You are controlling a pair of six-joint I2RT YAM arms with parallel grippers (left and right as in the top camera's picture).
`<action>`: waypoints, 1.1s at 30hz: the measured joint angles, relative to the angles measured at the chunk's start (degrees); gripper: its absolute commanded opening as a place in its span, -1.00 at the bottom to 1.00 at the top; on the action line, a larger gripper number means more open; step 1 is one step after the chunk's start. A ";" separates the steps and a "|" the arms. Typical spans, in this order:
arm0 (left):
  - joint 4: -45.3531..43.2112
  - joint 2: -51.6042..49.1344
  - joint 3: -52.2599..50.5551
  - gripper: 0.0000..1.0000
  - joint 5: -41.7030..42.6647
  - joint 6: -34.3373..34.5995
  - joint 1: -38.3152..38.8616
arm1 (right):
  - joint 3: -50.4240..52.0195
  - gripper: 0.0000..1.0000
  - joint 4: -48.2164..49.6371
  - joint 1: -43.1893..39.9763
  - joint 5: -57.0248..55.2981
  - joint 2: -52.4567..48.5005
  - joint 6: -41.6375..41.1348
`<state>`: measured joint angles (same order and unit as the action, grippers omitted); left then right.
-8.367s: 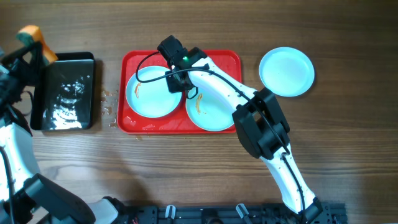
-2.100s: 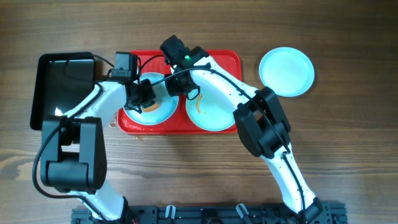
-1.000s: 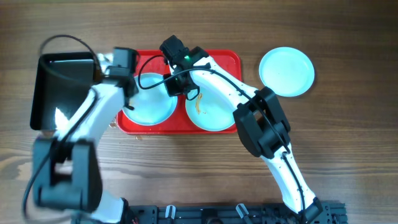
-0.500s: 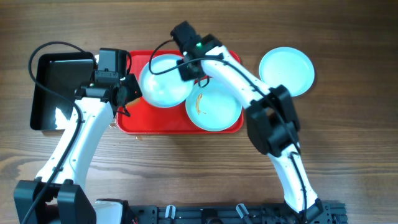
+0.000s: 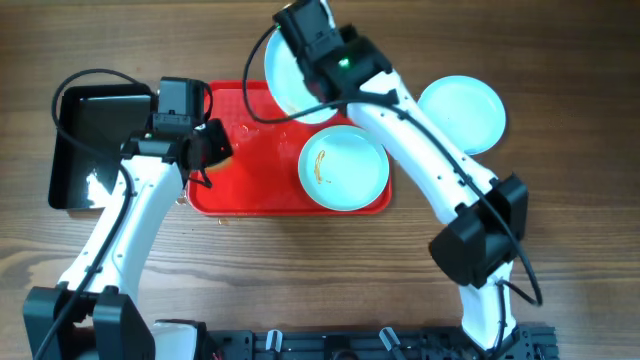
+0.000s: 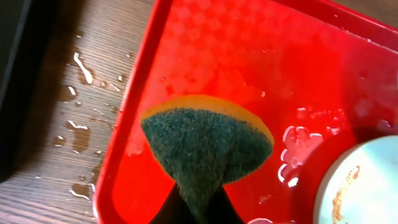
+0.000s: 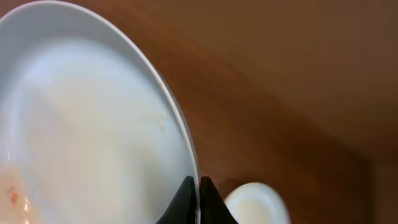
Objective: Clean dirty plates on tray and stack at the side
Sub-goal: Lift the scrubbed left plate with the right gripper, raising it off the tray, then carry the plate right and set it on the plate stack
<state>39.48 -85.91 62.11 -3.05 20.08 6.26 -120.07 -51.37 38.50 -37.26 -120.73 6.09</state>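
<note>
The right arm reached far forward over the tray's [image 5: 255, 165] back rim, and the right gripper [image 7: 198, 186] was clamped on the rim of a lifted plate [image 5: 285, 85], held tilted. A faint orange fleck near its edge may have been residue, but the wrist view was too blurred to tell. The left arm bent in from the side, and the left gripper [image 5: 205, 150] pinched a green-faced sponge [image 6: 205, 143] over the tray's wet left part. One smeared plate [image 5: 343, 168] lay in the tray. A third plate [image 5: 460, 115] sat on the table to the right, and a black pan [image 5: 85, 145] to the left.
</note>
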 measured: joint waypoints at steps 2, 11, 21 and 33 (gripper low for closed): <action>-0.02 -0.39 0.00 -0.92 1.14 0.00 0.00 | 0.00 -0.91 1.01 1.79 -4.52 0.00 3.13; -0.85 -1.27 0.00 -0.92 4.09 0.02 0.00 | 0.00 -0.91 7.48 8.63 -23.12 0.11 15.43; -0.87 -1.29 0.00 -0.92 4.50 0.02 0.00 | 0.00 -0.92 16.20 8.81 -35.98 0.22 22.84; -0.87 -1.31 0.00 -0.92 4.66 0.00 0.00 | -0.42 -0.92 -8.55 3.76 -19.43 0.22 -3.02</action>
<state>38.61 -87.22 62.11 1.61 20.08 6.26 -120.49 -59.92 42.26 -56.69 -120.51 3.07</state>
